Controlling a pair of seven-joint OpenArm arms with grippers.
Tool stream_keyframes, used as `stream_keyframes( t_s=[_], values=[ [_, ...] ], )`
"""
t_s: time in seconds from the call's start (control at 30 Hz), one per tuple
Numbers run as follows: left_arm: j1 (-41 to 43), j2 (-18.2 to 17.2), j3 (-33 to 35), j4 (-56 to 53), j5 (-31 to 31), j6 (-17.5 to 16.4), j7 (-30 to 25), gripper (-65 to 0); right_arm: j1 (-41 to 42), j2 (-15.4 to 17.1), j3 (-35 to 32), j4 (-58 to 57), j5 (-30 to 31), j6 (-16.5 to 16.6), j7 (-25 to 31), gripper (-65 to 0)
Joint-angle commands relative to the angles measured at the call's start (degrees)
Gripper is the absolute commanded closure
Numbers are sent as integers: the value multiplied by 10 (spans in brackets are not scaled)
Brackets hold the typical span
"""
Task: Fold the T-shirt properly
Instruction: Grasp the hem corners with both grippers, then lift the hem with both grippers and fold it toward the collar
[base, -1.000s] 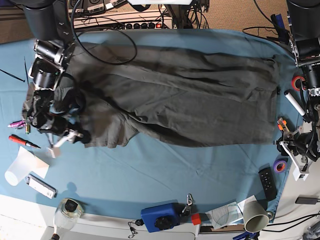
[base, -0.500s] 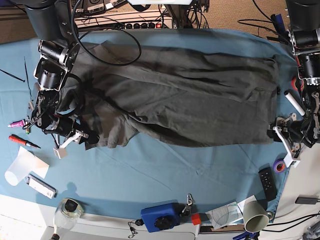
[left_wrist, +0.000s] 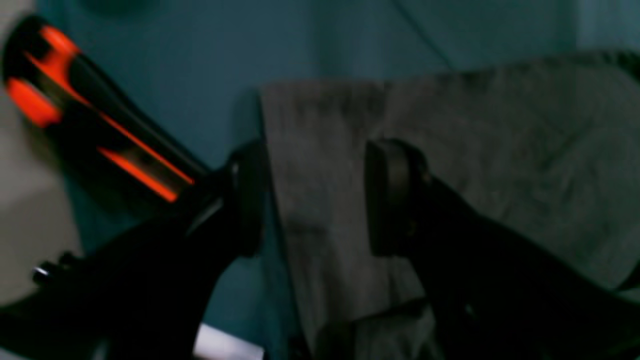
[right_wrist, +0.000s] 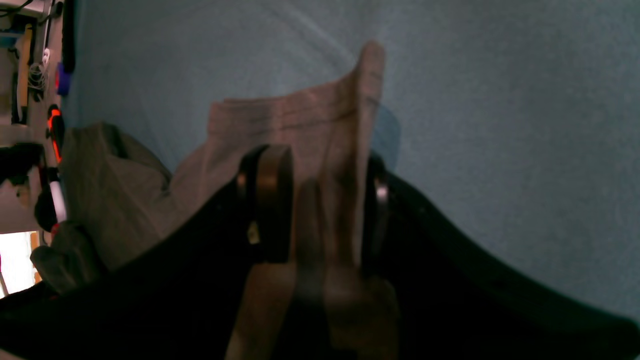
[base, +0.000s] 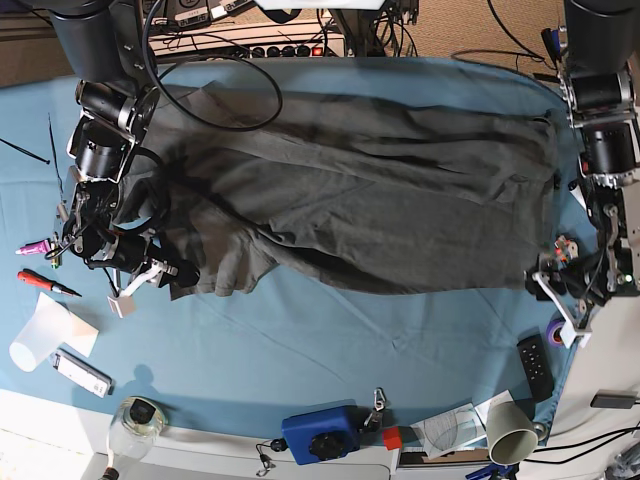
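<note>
The dark grey T-shirt (base: 350, 190) lies spread and wrinkled across the blue tablecloth (base: 350, 340). My left gripper (base: 548, 283) is at the shirt's front right corner. In the left wrist view the left gripper (left_wrist: 317, 200) is open and its two pads straddle the hem corner of the shirt (left_wrist: 475, 150). My right gripper (base: 170, 275) is at the shirt's left end. In the right wrist view the right gripper (right_wrist: 322, 210) has its jaws apart, with an upright fold of the shirt (right_wrist: 320, 115) between them.
An orange-and-black tool handle (left_wrist: 75, 115) lies beside the left gripper. A purple tape roll (base: 560, 330) and a remote (base: 535, 365) lie at the front right. A red screwdriver (base: 45, 283) and a white cup (base: 35, 345) lie at the left. A blue box (base: 320, 432) stands at the front edge.
The left gripper has moved in from the table's right edge to the shirt's front right corner. The right gripper has shifted slightly right onto the shirt's left edge.
</note>
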Motion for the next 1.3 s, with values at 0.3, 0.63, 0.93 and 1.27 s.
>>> stream_keyframes(
  t_s=[0.3,0.63,0.93,1.27],
  values=[
    [-17,-2,-3,-53,66,4,-47,-309,4,7,-2,1,-29,-7,-29,-210],
    [-21,-1,-3,-126,10,-24,-69,-309,3,7,-2,1,-30,-7,-29,-210],
    [-25,35,-3,-133,35,-24,-78,-294,4,7,-2,1,-29,-7,-29,-210],
    [-25,56,-3,-133,92,32,-78,-29,5,7,-2,1,-25,7,-12,0]
  ],
)
